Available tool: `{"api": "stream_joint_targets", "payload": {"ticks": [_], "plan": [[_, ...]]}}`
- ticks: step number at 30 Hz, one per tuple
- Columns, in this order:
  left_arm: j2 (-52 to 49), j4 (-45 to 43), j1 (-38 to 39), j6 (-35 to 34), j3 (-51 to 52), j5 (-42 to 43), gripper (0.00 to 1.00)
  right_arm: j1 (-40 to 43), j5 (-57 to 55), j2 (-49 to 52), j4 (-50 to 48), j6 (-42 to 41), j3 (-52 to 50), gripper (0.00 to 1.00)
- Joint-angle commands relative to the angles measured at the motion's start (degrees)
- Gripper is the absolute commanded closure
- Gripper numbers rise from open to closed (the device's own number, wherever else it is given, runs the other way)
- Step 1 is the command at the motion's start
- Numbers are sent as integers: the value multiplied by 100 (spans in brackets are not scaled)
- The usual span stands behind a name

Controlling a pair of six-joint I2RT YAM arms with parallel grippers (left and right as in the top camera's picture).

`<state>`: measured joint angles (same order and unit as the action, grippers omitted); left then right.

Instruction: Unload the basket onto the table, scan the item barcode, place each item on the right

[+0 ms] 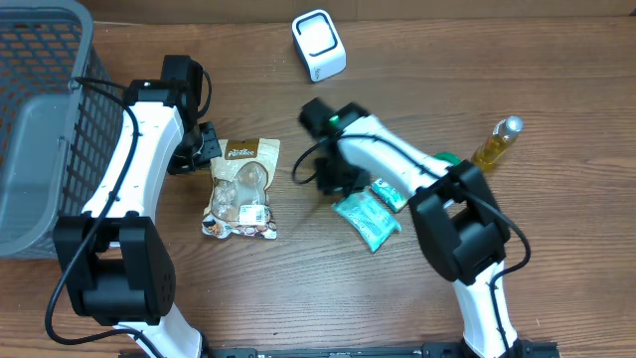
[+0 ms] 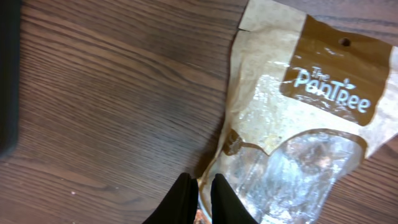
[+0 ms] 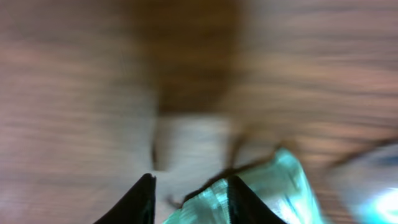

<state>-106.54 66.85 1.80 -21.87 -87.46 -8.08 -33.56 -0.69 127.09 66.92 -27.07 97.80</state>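
item: teal packet (image 1: 368, 217) is lying flat on the table (image 1: 298, 288), right of centre, well apart from the scanner.
item, wrist view: the packet's (image 3: 273, 186) corner is sitting in the gap between the fingers, with the rest running off to the right; the view is blurring badly.
right gripper: (image 1: 336, 187) is hanging over the packet's left end. Its fingers (image 3: 239, 199) are standing apart around the corner (image 3: 189, 199); they are just straddling it.
scanner: white scanner box (image 1: 318, 45) is sitting at the far edge of the table, centre, with nothing touching it.
second packet: green packet (image 1: 390, 192) is lying just beside the teal one on its upper right, and the two are touching or overlapping.
pouch: brown Pantree pouch (image 1: 241, 189) is lying flat, left of centre, printed face up, header pointing away from the robot.
left gripper: (image 1: 204, 149) is sitting at the pouch's upper left edge. Its jaws (image 2: 202, 196) are pressing almost fully together. The pouch (image 2: 298, 124) edge is running right up to the fingertips; can't tell whether it is being pinched.
bottle: yellow bottle (image 1: 497, 144) is sitting at the right, near the right arm's elbow, apart from both packets.
basket: grey mesh basket (image 1: 60, 40) is sitting at the far left, beside the left arm.
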Motion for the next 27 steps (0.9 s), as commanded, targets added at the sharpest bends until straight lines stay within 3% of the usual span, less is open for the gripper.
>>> {"api": "stream_joint_targets", "payload": {"ticks": [1,6,10,17,21,27], "plan": [[-103,-13,-46,254,107,-92,90,490,-160,85,0,-232,-28,58],[-105,-223,-44,262,120,17,94,962,1187,85,-302,114,-28,56],[-116,-896,-44,260,175,9,96,1145,2037,85,-632,203,-28,56],[-319,-1589,-44,111,651,7,96,1141,2138,87,-761,203,-28,43],[-579,-1687,-44,109,826,98,96,1141,2138,87,-824,203,-28,41],[-999,-1937,-11,850,857,1617,96,1141,2138,87,-927,203,-28,37]]}}
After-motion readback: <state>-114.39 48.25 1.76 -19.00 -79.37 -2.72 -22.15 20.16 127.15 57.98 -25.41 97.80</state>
